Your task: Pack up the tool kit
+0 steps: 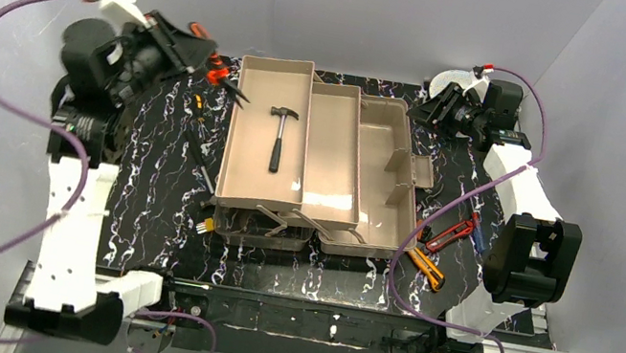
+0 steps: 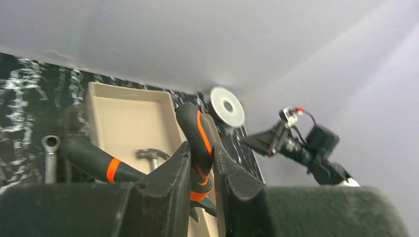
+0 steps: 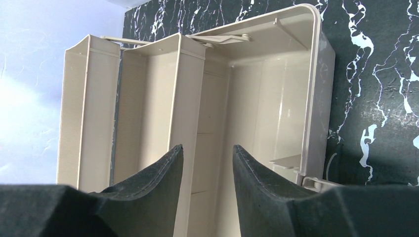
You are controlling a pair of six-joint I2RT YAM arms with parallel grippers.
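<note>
High rear overview downward; two close wrist views; toolbox [image 1: 333, 151] common to all three.

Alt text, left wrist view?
The left gripper, jaws shut on one handle of the black-and-orange pliers, holds them in front of the tan toolbox tray where a hammer lies. A wrench lies at left; a silver-white spool and the right arm sit beyond.

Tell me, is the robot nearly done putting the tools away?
Not nearly. Done: the hammer lies in the toolbox tray. In hand: the left gripper is shut on the orange-and-black pliers. Left: the yellow knife and red-handled tool lie outside the open toolbox.
</note>
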